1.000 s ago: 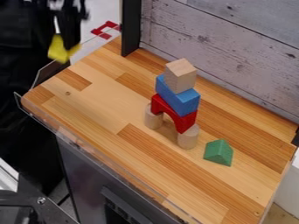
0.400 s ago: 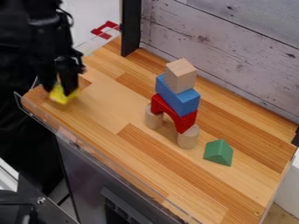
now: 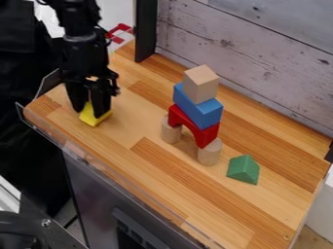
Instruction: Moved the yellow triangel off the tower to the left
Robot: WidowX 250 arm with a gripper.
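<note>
The black gripper (image 3: 89, 108) hangs over the left part of the wooden top, its two fingers closed around the yellow triangle (image 3: 95, 116). The yellow block is low, on or just above the wood; its upper part is hidden between the fingers. To the right stands the tower: two round wooden posts, a red arch (image 3: 193, 127) across them, a blue block (image 3: 198, 109) on the arch, and a plain wooden cube (image 3: 201, 84) on top. A gap of bare wood separates the gripper from the tower.
A green triangular block (image 3: 243, 169) lies right of the tower. Behind runs a grey plank wall (image 3: 260, 58) with a black post (image 3: 146, 31) at its left end. A clear raised edge (image 3: 84, 158) borders the front left side.
With the yellow triangle in it, the gripper came in from the upper left, down and then rightward over the wooden top. The tower and green block stayed put.
</note>
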